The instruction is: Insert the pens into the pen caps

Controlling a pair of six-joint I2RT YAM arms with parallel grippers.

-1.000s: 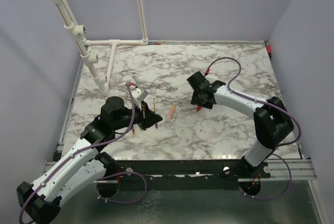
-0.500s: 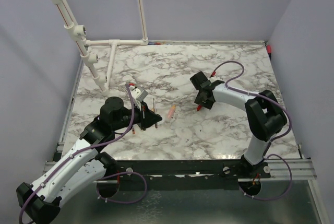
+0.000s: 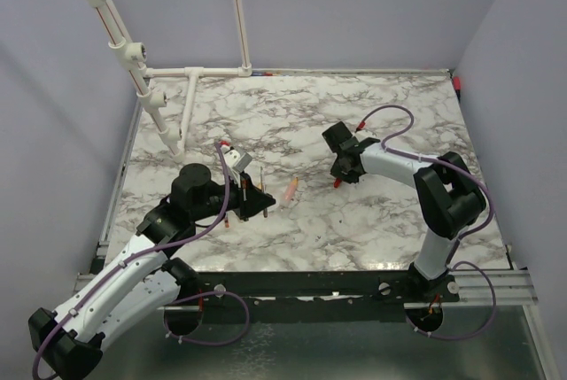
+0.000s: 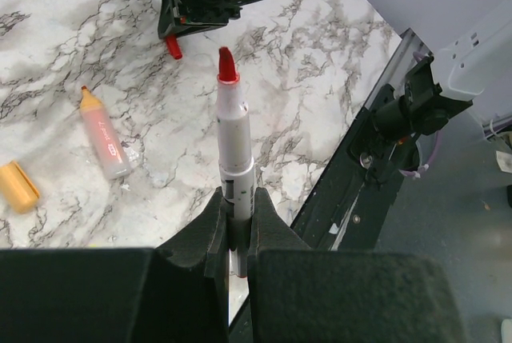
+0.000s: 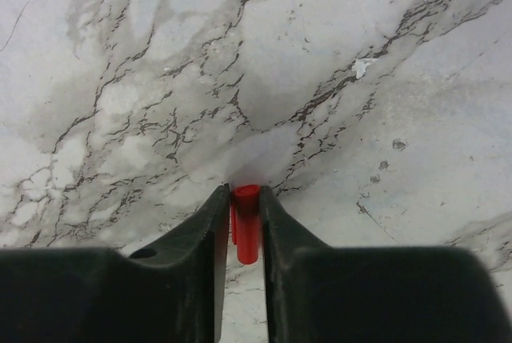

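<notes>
Left gripper [image 4: 238, 213] is clenching the red-tipped pen [image 4: 234, 131] near its rear end. The pen is sticking out past the jaws above the counter [image 3: 381, 221], left of centre, with its nib pointing upward. Right gripper [image 5: 245, 196] is down at the counter right of centre, jaws pinching the red cap [image 5: 246, 235] from both sides with no gap showing. The cap is touching the counter or sitting just off it; I cannot tell which.

Risks, as a judgement:
- The cap is a short, round, smooth plastic tube held only at the jaw tips, so it could roll or squirt out on lifting.
- The jaw tips are so low that they could scrape the counter.
- The pen is gripped far from the nib, so the long free length could tilt on contact and miss the small cap mouth.
- I cannot tell which end of the cap is open, so it may be facing the wrong way.

Materials:
- The pen barrel is pale grey, slim and glossy, with a red wedge nib.
- The counter is a slick white and grey marble print.
- The jaw pads are matte black.

A salmon-pink pen [image 4: 104, 137] is lying flat mid-counter, and a stubby yellow-orange cap [image 4: 18, 187] is lying near it, not touching.
</notes>
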